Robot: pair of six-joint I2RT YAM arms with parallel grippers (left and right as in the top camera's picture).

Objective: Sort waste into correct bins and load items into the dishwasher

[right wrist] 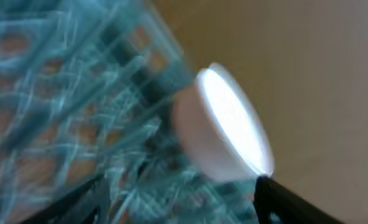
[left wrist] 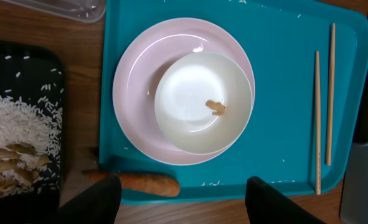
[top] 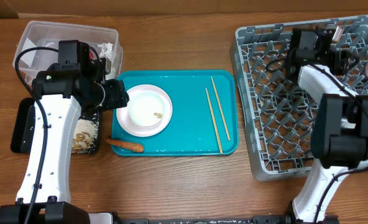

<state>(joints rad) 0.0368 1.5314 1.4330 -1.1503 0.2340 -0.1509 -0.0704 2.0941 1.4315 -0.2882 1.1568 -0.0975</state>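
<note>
Left gripper [left wrist: 184,186] hangs wide open and empty over the left edge of the flat teal plastic serving tray [left wrist: 283,37], touching nothing. Its two dark fingers [left wrist: 96,202] are high above the left rim. On the near side of them a small orange carrot piece [left wrist: 140,182] lies along the near rim, its thin end poking left over the wooden table [top: 190,186]. The wide spread suits a grab at the carrot, I judge.

Farther in, a pale pink round plate [left wrist: 134,93] carries a white round bowl [left wrist: 190,99] stacked inside it, and one beige food scrap [left wrist: 216,107] sits in the bowl's bottom. That leftover is probably why the stack is not yet racked: it wants emptying first. To the right, a pair of thin light wooden chopsticks [left wrist: 324,106] lies side by side, running near to far.

Left of the teal tray, the shallow black rectangular tray [top: 20,127] holds white rice [left wrist: 15,121] and beige scraps, so food waste evidently goes there. At the far left stands the clear plastic rectangular tub [top: 65,37], with what looks like a crumpled white tissue [top: 106,48] inside.

On the right lies the large square grey plastic dish rack [top: 277,124]. The right gripper [right wrist: 180,183] is over its far-right part. That view is blurred, but the fingers look spread with nothing between them. A second, pink bowl [right wrist: 221,124] lies tipped on its side just past the tips, at the rack's right edge.
</note>
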